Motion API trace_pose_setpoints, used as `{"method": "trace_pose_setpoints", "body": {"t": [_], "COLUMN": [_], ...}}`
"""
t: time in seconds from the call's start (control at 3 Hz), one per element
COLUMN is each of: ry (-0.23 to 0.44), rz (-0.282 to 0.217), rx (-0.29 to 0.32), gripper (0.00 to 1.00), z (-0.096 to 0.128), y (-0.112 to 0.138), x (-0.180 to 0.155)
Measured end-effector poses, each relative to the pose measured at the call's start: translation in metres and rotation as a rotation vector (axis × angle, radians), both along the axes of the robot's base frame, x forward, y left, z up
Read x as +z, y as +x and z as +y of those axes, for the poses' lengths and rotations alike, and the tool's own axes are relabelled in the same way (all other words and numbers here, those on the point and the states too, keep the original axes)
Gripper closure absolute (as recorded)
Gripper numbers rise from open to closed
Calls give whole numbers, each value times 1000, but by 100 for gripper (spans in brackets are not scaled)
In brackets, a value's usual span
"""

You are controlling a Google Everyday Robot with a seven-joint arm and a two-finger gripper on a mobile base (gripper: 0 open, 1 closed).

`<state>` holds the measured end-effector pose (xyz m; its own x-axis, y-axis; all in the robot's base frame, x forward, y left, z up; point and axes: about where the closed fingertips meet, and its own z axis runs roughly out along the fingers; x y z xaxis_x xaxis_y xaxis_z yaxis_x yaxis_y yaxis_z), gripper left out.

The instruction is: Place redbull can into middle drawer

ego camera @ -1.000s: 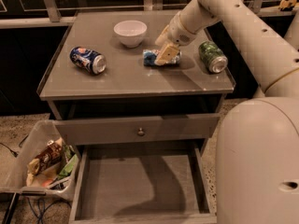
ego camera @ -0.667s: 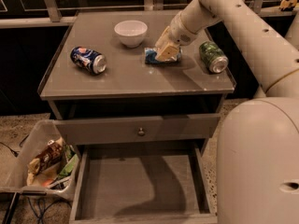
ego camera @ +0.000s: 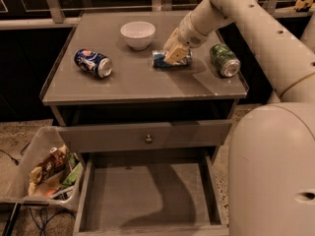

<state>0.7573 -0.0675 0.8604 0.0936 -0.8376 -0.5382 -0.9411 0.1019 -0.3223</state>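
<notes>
The redbull can [ego camera: 160, 59] lies on its side on the grey table top, right of the middle, just in front of the white bowl. My gripper [ego camera: 175, 53] reaches down from the upper right and rests over the can's right half, hiding that part. The can touches the table. The middle drawer [ego camera: 147, 200] is pulled out wide below, with a bare grey floor and low side walls. It lies well below and in front of the gripper.
A white bowl [ego camera: 138, 34] stands behind the can. A dark-blue Pepsi can [ego camera: 93, 63] lies at the left and a green can [ego camera: 224, 59] at the right. A drawer front with a round knob [ego camera: 148, 138] sits above the open drawer. A bin of snacks [ego camera: 47, 171] stands lower left.
The gripper has stayed over the redbull can, shifting only very slightly. The can has not moved.
</notes>
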Motion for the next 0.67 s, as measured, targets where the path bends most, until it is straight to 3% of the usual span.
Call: {"method": "trace_pose_setpoints", "body": {"t": [0.67], "ry": [-8], "rz": [-18], "rx": [-13], "gripper": [100], "z": [-5], "y": [-10], "x": [3]}}
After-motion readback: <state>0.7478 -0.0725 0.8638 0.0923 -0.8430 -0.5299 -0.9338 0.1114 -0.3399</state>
